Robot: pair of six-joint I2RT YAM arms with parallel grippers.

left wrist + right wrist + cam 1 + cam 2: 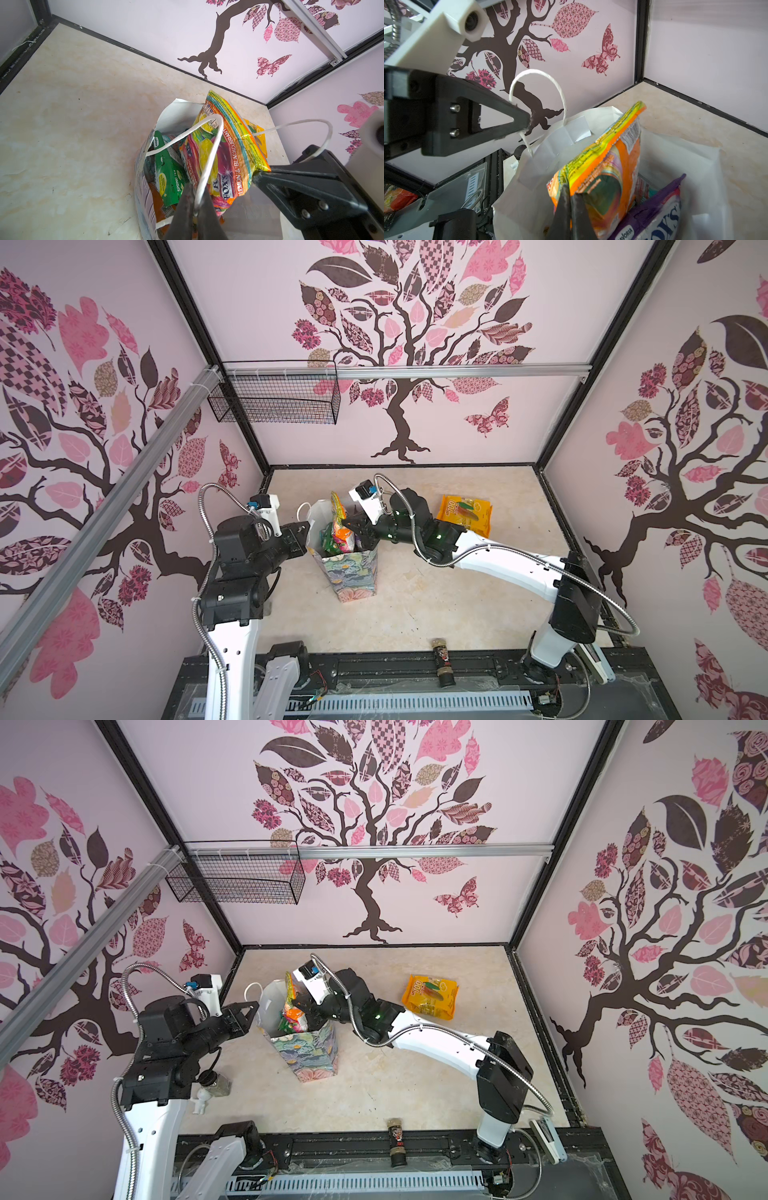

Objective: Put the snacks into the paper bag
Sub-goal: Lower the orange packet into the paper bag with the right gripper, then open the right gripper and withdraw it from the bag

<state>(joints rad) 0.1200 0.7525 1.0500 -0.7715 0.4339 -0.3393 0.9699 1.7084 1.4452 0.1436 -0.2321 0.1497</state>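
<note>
Clamped shut, my right pincer (571,207) grips the FOX'S Lemon & Blackcurrant packet (612,166), which stands upright in the mouth of the floral paper bag (353,576) at mid-table. My left pincer (195,209) pinches the bag's white cord handle (209,158). One yellow-orange packet (465,510) lies on the table (436,593), apart.

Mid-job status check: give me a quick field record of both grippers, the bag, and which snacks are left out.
left gripper: shut on the bag's white cord handle
right gripper: shut on FOX'S lemon packet, partly inside the bag, top sticking out
paper bag: upright, mouth open, several packets inside
left out: one orange packet lying on the table beyond the right arm
other: dark bottle lying at the front edge
</note>
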